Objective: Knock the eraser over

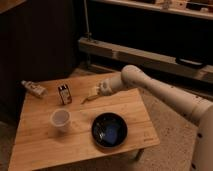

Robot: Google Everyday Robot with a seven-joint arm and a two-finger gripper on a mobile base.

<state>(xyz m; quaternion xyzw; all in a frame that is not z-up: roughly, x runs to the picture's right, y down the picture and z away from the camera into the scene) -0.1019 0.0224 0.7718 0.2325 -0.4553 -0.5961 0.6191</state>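
The eraser [64,94], a small dark block with white and yellowish label marks, stands upright on the wooden table [45,145] near its back left. My gripper [93,93] is at the end of the white arm [150,87], well above the table, a short way right of the eraser and apart from it. It covers most of the orange carrot [86,100], of which only an end shows.
A whitish tube-shaped bottle [33,88] lies at the table's back left corner. A translucent cup [60,120] stands in front of the eraser. A dark bowl [109,130] with something blue inside sits front right. Dark shelving and a rail stand behind the table.
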